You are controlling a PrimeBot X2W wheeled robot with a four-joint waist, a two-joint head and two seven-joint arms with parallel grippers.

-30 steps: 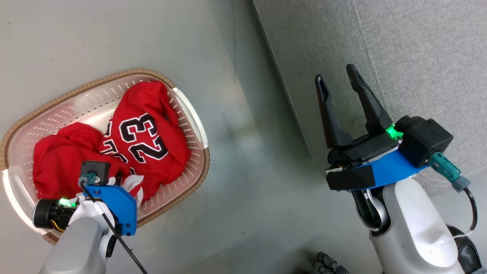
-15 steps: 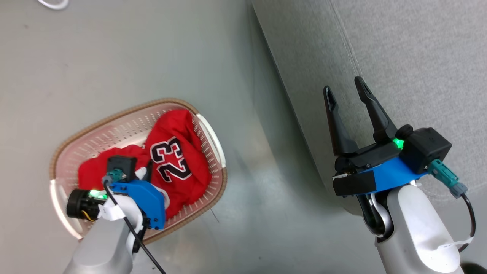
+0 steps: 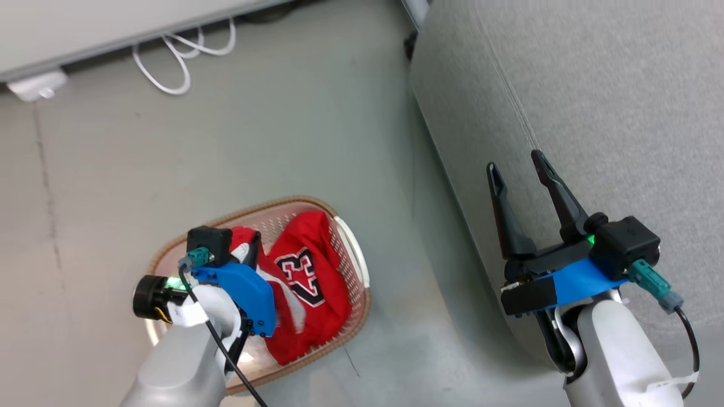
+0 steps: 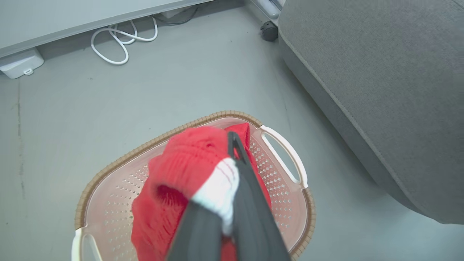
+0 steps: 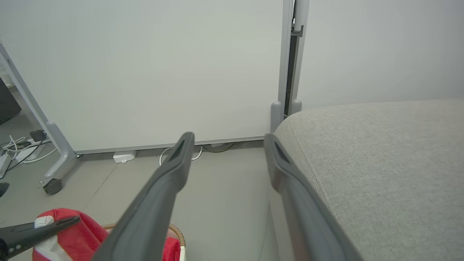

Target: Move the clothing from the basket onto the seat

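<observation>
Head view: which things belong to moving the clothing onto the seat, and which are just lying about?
Job in hand: clothing, basket, seat, left end effector gripping the clothing.
Lying about: white cable, white box, caster wheel.

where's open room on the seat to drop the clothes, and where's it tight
The seat is bare fabric from its rounded edge past the seam; the right gripper hovers open over that edge. The floor strip between basket and seat is free. Crowded: inside the basket, where the jersey lies and the left gripper pinches a red garment.
</observation>
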